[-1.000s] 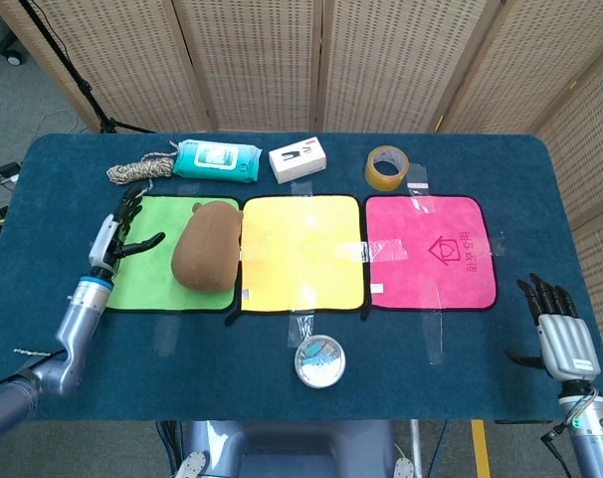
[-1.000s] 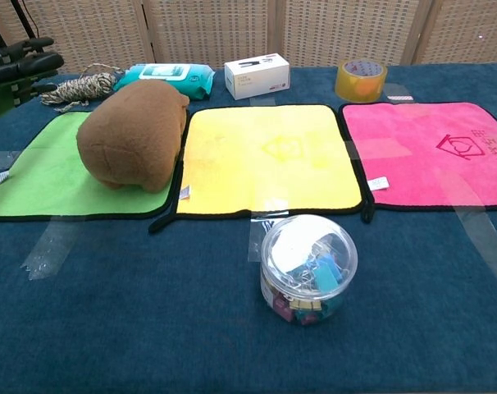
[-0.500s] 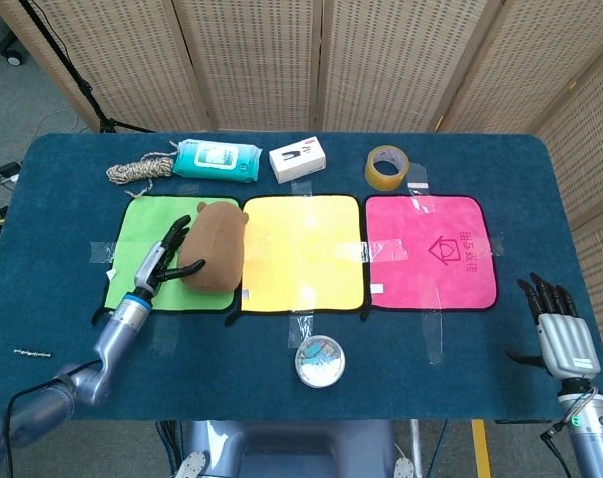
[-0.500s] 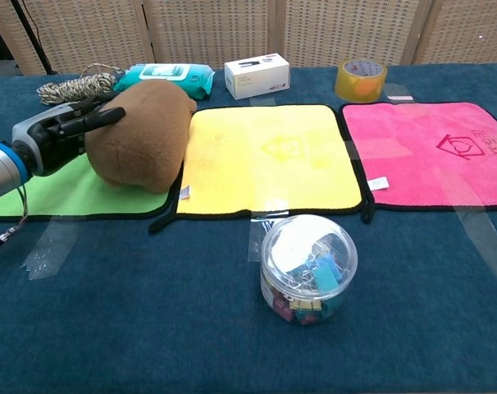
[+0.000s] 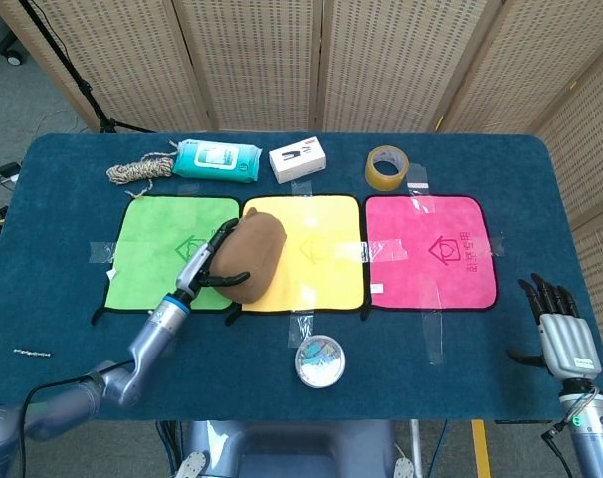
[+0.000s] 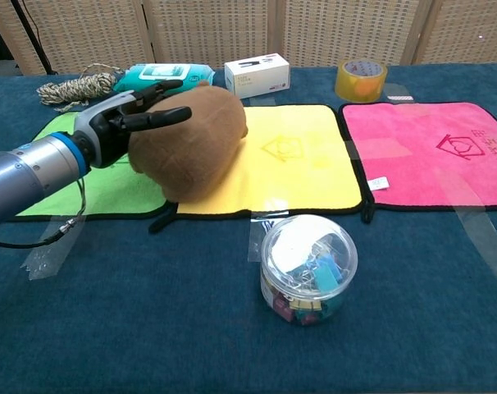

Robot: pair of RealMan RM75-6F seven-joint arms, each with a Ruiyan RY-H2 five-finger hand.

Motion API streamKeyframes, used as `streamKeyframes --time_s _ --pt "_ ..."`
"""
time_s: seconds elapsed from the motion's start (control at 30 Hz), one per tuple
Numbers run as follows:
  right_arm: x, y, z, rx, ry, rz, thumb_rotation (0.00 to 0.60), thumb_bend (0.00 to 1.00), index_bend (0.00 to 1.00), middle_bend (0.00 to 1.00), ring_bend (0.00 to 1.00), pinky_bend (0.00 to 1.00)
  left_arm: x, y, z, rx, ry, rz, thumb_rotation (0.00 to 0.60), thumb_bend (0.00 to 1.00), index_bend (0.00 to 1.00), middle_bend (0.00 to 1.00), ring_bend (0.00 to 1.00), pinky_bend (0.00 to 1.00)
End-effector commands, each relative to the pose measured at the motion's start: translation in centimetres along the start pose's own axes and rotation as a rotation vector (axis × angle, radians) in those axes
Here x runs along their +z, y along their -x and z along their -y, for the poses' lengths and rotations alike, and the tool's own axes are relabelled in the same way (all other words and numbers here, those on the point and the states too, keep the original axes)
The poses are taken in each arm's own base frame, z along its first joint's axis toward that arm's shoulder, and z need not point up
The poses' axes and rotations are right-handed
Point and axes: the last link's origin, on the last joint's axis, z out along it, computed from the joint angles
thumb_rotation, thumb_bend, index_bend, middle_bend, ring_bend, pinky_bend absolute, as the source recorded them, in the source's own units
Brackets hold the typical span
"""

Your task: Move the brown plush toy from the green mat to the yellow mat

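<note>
Your left hand [image 5: 210, 265] presses against the left flank of the brown plush toy [image 5: 252, 256], fingers [image 6: 154, 117] spread across its side and top rather than wrapped around it; whether they truly clamp it cannot be told from either view. The toy lies on the left part of the yellow mat [image 5: 316, 259], its near end reaching the seam with the green mat [image 5: 162, 244], which sits just to the left under your forearm. Behind the green mat, a coil of rope [image 5: 140, 169] and a teal pack of wipes [image 5: 216, 159] lie side by side. A small white box [image 5: 299, 160] stands behind the yellow mat, and a clear tub of clips [image 6: 307, 267] sits in front of it, apart from the mat's edge. Further right, a roll of tape [image 5: 387, 167] rests behind the pink mat [image 5: 433, 251]. At the table's [image 5: 53, 199] far right edge, your right hand [image 5: 561, 334] hangs with fingers apart, holding nothing.
</note>
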Motion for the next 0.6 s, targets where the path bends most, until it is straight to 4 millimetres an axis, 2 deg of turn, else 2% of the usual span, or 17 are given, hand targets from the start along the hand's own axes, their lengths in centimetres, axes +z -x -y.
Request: streamKeyframes --time_s 0.03,0.33,0.47,0.6 --pt "0.0 0.0 0.0 -0.001 0.001 0.0 0.6 0.0 0.0 0.0 0.0 0.0 1.2 1.9 -1.3 0.013 0.012 0.025 0.445 0.0 0.0 0.0 0.0 0.0" --pt "0.0 -0.1 -0.2 0.004 0.01 -0.003 0.6 0.0 0.0 0.0 0.0 0.0 3.3 5.5 -2.0 0.031 -0.013 0.073 0.443 0.0 0.0 0.0 0.0 0.0" --pt "0.0 -0.2 -0.3 0.008 0.015 -0.007 0.6 0.0 0.0 0.0 0.0 0.0 3.7 5.6 -2.4 0.056 0.0 0.061 0.445 0.0 0.0 0.0 0.0 0.0" --pt "0.0 -0.2 -0.3 0.01 0.015 -0.005 0.6 0.0 0.0 0.0 0.0 0.0 3.3 4.7 -3.1 0.063 0.034 0.045 0.444 0.0 0.0 0.0 0.0 0.0"
